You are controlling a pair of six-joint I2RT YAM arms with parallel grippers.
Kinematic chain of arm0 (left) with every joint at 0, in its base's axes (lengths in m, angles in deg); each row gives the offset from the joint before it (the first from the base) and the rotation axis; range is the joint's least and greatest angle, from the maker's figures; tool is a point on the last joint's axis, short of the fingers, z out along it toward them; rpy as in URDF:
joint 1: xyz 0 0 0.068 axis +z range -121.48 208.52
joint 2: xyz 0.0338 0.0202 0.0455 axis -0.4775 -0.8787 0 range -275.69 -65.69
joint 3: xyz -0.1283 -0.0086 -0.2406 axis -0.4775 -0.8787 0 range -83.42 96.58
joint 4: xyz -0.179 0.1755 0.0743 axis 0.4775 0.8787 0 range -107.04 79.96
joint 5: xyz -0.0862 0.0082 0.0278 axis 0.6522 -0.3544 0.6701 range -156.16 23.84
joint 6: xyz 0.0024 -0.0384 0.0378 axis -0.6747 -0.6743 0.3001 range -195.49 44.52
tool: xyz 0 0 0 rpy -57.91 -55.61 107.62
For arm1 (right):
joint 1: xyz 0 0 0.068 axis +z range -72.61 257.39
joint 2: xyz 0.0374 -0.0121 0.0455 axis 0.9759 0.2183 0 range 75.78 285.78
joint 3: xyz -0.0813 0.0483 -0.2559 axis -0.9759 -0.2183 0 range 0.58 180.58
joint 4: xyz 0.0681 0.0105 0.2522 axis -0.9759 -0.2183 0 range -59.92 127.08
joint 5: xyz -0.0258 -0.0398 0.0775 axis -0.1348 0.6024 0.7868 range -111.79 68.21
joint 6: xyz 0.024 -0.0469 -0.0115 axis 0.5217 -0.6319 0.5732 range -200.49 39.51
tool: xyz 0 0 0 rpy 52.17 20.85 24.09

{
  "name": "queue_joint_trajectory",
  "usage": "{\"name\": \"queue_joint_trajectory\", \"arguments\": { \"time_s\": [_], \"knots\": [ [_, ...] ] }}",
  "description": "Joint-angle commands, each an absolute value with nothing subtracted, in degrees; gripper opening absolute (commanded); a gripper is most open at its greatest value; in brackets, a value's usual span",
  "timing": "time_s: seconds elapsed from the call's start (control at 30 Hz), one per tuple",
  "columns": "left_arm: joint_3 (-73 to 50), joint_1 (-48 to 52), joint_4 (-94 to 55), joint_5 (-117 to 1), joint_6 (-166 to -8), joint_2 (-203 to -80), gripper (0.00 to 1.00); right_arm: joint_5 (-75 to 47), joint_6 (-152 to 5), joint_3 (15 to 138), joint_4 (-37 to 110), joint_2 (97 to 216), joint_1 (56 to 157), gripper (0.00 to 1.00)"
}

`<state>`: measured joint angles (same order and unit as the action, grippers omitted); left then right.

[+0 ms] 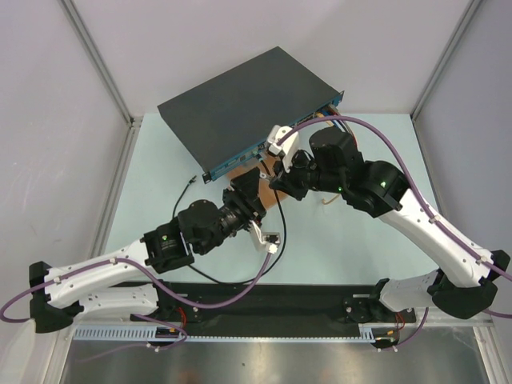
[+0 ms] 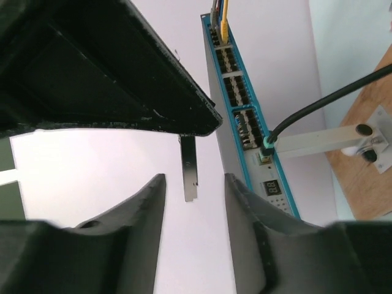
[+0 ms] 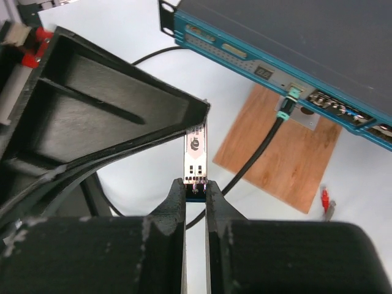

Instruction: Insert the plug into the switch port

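The plug (image 3: 195,150) is a thin silver module standing upright, and my right gripper (image 3: 195,184) is shut on its lower end. Its top end goes behind the black body of the left gripper. In the left wrist view the plug (image 2: 190,162) hangs in the gap above my left gripper (image 2: 194,179), which is open, with neither finger touching it. The two grippers (image 1: 250,192) (image 1: 280,180) meet just in front of the switch (image 1: 240,104), a flat black box. Its teal front face (image 3: 245,58) (image 2: 245,122) carries rows of small ports.
A black cable with a teal connector (image 3: 283,113) (image 2: 267,144) is plugged into the switch front, above a brown wooden board (image 3: 275,153). Yellow cables (image 2: 223,15) sit in ports at the far end. A red-tipped connector (image 3: 324,199) lies on the table.
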<state>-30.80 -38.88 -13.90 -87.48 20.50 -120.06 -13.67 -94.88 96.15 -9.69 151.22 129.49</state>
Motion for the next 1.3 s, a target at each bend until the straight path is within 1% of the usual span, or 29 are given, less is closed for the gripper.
{"name": "queue_joint_trajectory", "arguments": {
  "time_s": [0.0,0.03,0.07,0.1,0.17,0.23,0.27,0.3,0.33,0.37,0.4,0.43,0.47,0.5,0.53,0.57,0.6,0.63,0.67,0.7,0.73,0.77,0.83,0.9,1.0,1.1,1.17,1.27],
  "knots": [
    [-29.2,-39.7,-14.8,-87.2,18.5,-119.2,0.53,-15.5,-96.0,96.5,-6.4,149.1,128.1,0.00],
    [-29.0,-39.7,-14.9,-87.5,17.8,-119.1,0.61,-15.1,-95.6,96.0,-6.7,148.6,127.4,0.00],
    [-28.7,-39.5,-14.7,-87.9,15.6,-119.0,0.66,-14.6,-95.3,95.9,-6.8,148.2,125.1,0.00],
    [-27.3,-39.3,-14.0,-88.1,14.0,-118.9,0.75,-12.8,-94.9,95.3,-6.9,147.9,123.7,0.00],
    [-25.2,-38.7,-10.6,-88.1,7.2,-118.7,0.81,-10.8,-94.6,94.3,-7.1,146.6,118.9,0.00],
    [-20.5,-37.4,-7.9,-87.8,0.9,-118.5,0.82,-8.4,-94.4,91.8,-6.8,145.4,115.5,0.00],
    [-18.1,-36.9,-4.0,-86.8,-8.5,-118.5,0.84,-7.1,-94.3,91.1,-6.7,144.4,113.8,0.00],
    [-15.3,-34.8,-1.2,-85.6,-14.7,-118.6,0.86,-5.9,-94.4,90.5,-6.6,144.0,111.3,0.00],
    [-8.9,-32.9,2.3,-82.9,-21.2,-119.4,0.87,-5.6,-94.7,89.5,-6.6,143.5,110.4,0.00],
    [-5.9,-30.4,8.3,-76.8,-33.7,-119.7,0.87,-5.7,-95.2,88.9,-6.4,142.8,109.6,0.00],
    [-3.9,-24.6,9.8,-74.0,-39.4,-119.7,0.87,-5.6,-95.3,88.6,-6.2,142.5,108.1,0.00],
    [-1.8,-21.8,10.5,-72.0,-44.8,-119.4,0.88,-5.7,-95.4,87.3,-5.6,142.1,107.5,0.00],
    [-1.3,-18.6,11.5,-69.6,-53.8,-119.2,0.88,-5.6,-95.6,86.7,-5.2,141.9,106.8,0.00],
    [-1.1,-11.8,12.0,-62.8,-58.3,-119.0,0.89,-5.6,-95.7,85.9,-4.9,141.4,106.2,0.00],
    [-0.9,-8.2,12.3,-59.9,-63.0,-119.0,0.89,-5.6,-95.8,84.7,-4.2,141.3,105.4,0.00],
    [-1.1,-4.4,13.1,-56.3,-72.3,-118.9,0.91,-5.5,-95.9,84.1,-3.9,141.3,105.2,0.00],
    [-2.1,3.1,13.4,-49.4,-77.3,-118.9,0.92,-5.6,-96.0,83.6,-3.6,141.4,104.9,0.00],
    [-3.0,6.8,13.1,-45.1,-86.5,-118.8,0.93,-5.4,-96.2,83.4,-2.9,141.6,104.6,0.00],
    [-4.3,10.4,12.2,-41.4,-91.1,-118.3,0.93,-5.5,-96.4,82.9,-2.7,141.8,104.7,0.00],
    [-6.3,17.6,10.6,-37.5,-95.7,-117.6,0.95,-5.4,-96.7,82.9,-2.2,142.0,104.6,0.00],
    [-11.5,20.8,5.9,-30.3,-104.6,-116.7,0.95,-5.3,-97.2,82.8,-1.6,142.6,104.6,0.00],
    [-16.7,26.4,3.0,-28.1,-108.5,-114.9,0.97,-5.2,-97.4,82.6,-1.2,142.9,104.6,0.00],
    [-20.7,31.2,-2.9,-24.2,-116.2,-113.6,0.98,-4.9,-97.9,82.7,-0.6,144.3,104.6,0.00],
    [-25.4,36.8,-5.5,-22.0,-120.0,-113.2,1.00,-4.7,-98.2,83.0,0.1,145.2,104.5,0.00],
    [-29.3,40.5,-10.1,-19.5,-125.0,-113.4,1.00,-4.0,-98.3,83.9,0.9,147.0,104.5,0.00],
    [-33.5,41.1,-16.8,-17.3,-128.6,-114.4,1.00,-3.3,-98.3,84.9,1.7,148.9,104.5,0.00],
    [-36.2,40.9,-26.1,-15.3,-131.5,-116.0,0.99,-2.9,-98.3,85.1,2.4,149.8,104.5,0.00],
    [-38.1,40.9,-32.0,-14.8,-134.0,-118.7,0.98,-2.7,-98.4,85.3,3.8,150.7,104.5,0.00]
  ]
}}
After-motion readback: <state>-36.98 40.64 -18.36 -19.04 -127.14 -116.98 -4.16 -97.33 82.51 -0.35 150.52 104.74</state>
